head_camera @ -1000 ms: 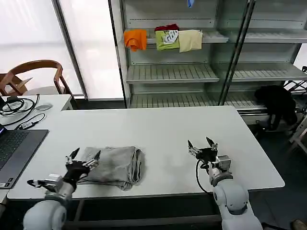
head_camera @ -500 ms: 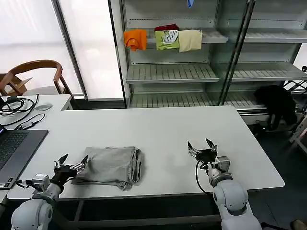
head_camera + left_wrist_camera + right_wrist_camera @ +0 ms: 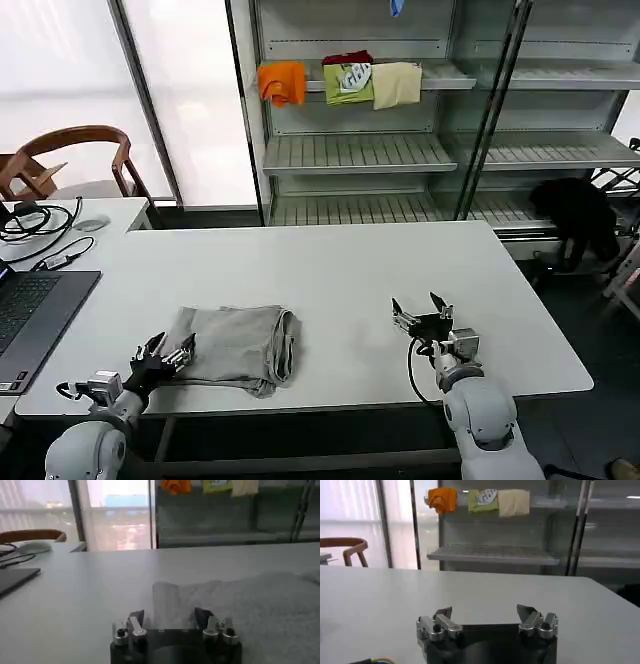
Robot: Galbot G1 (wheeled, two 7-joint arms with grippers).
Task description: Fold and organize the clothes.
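A light grey T-shirt (image 3: 238, 345) lies folded into a rough rectangle on the white table (image 3: 330, 270), near the front edge on the left. My left gripper (image 3: 166, 349) sits open at the shirt's near left corner, low over the table. In the left wrist view the grey cloth (image 3: 240, 600) spreads just ahead of the open left gripper (image 3: 170, 615), nothing between its fingers. My right gripper (image 3: 421, 309) stands open over bare table to the right of the shirt, holding nothing. The right wrist view shows the right gripper (image 3: 485, 611) with bare tabletop ahead.
A laptop (image 3: 30, 315) and cables (image 3: 35, 225) lie at the table's left end, with a wooden chair (image 3: 70, 155) behind. Shelves at the back hold orange (image 3: 282, 80), green (image 3: 348, 84) and cream (image 3: 397, 84) folded garments. A black garment (image 3: 578, 215) hangs at the right.
My left gripper pulled back off the shirt toward the front left, then came forward again to the shirt's near left corner. The right gripper has stayed still.
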